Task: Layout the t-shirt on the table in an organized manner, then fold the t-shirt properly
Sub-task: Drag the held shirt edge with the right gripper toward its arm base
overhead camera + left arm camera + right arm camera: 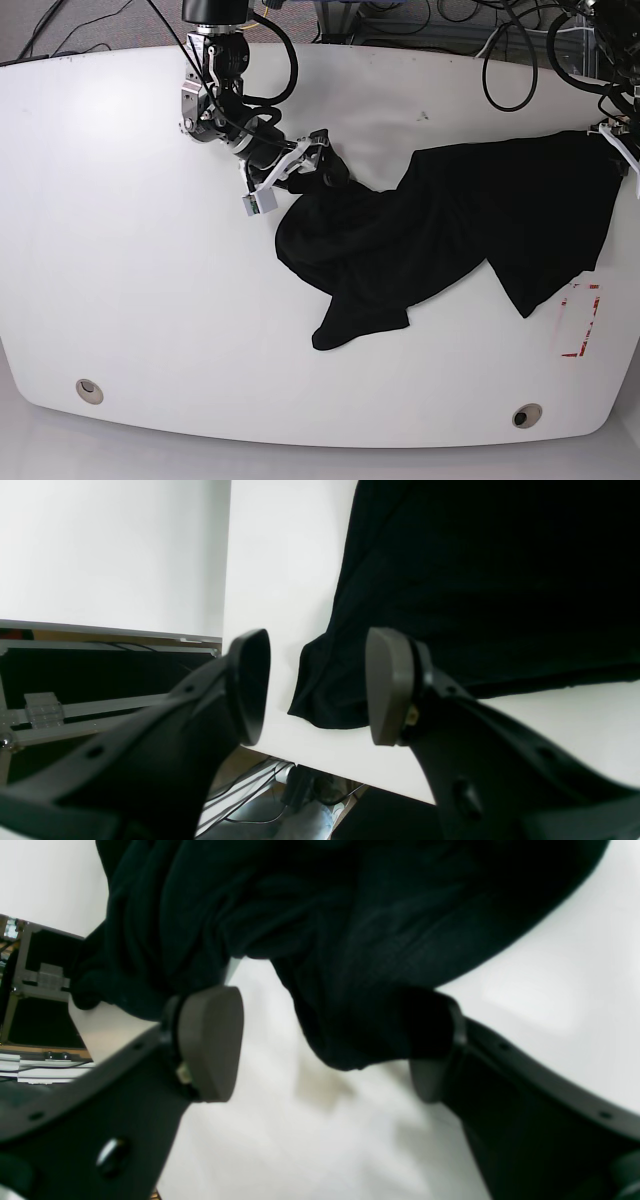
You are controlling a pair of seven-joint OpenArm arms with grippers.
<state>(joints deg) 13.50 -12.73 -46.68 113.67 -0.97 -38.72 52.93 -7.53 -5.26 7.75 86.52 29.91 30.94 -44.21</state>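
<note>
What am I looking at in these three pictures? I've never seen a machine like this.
This is a robot with two arms, each ending in a two-fingered hand. The base view looks across a white table, with the arms reaching in from its far side. Because the robot faces you there, its right hand appears on the picture's left.

The other two pictures come from cameras on the wrists, so the dark shapes at the bottom are the robot's own fingers. On the table lies a black t-shirt, spread unevenly and wrinkled, not folded.

The left hand is open above one part of the shirt. The right hand is open too, with a bit of cloth between its fingers, but they don't appear to be gripping it.
</note>
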